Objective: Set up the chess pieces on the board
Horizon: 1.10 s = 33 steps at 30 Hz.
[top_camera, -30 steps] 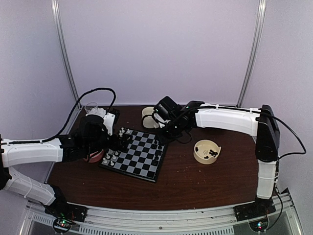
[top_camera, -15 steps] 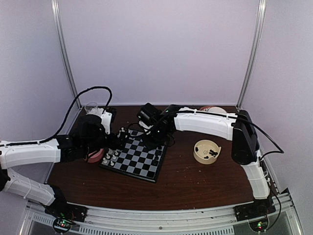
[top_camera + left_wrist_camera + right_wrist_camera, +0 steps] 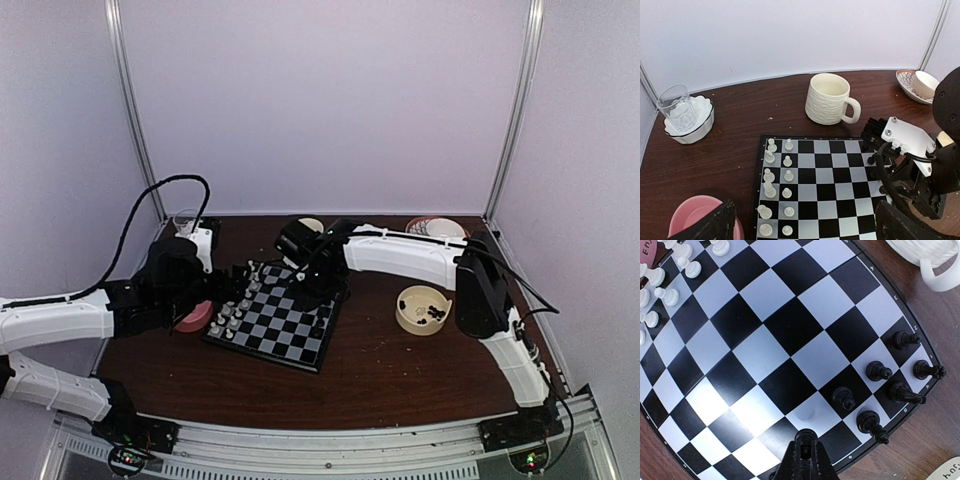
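The board (image 3: 290, 335) lies at mid table. Several white chess pieces (image 3: 769, 189) stand in two rows along its left side. Several black ones (image 3: 879, 371) stand near its far right corner. My right gripper (image 3: 805, 436) hangs just above the board (image 3: 760, 330) near those black pieces, shut on a small black piece whose round head shows between the fingertips. In the top view the right gripper (image 3: 318, 292) is over the board's far right edge. My left gripper (image 3: 805, 231) is open and empty, well above the board's left edge (image 3: 215, 292), beside the white rows.
A cream mug (image 3: 830, 99) stands just behind the board. A glass in a white dish (image 3: 682, 112) is at back left, a pink bowl (image 3: 690, 217) left of the board. A cream bowl (image 3: 418, 318) holding black pieces sits right of the board; a patterned bowl (image 3: 435, 228) at back right.
The right arm has moved slightly left and down over the board's far right part, still shut. The left arm has drawn back slightly to the left, still open.
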Motion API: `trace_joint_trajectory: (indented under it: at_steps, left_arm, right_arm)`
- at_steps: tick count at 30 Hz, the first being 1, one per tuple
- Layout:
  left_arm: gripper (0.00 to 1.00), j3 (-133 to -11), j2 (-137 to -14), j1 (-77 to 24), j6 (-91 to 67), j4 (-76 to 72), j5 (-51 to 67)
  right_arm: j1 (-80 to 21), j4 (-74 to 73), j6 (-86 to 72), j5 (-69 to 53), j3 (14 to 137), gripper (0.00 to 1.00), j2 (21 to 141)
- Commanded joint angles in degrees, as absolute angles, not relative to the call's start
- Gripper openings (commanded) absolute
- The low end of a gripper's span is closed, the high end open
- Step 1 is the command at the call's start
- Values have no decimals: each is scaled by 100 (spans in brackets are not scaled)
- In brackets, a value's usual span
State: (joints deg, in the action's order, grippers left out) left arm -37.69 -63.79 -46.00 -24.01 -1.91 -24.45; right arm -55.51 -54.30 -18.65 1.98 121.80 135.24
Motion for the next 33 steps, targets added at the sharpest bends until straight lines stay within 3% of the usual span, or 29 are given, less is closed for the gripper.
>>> trace_joint_trajectory:
  at_steps: [1, 24, 33]
  left_arm:
    - [97, -3643, -6220, -4553, -2529, -393, -2753]
    - [97, -3653, -6190, -4553, -2487, -396, -2608]
    - [97, -3665, -6209, -4553, -2470, -387, -2593]
  right_arm:
    - [-5564, -5592, -1780, 471, 12459, 2, 13654]
    - [-5528, -5738, -1765, 470, 12788, 7, 14031]
    - [-5528, -5731, -1762, 375, 12773, 22, 13972]
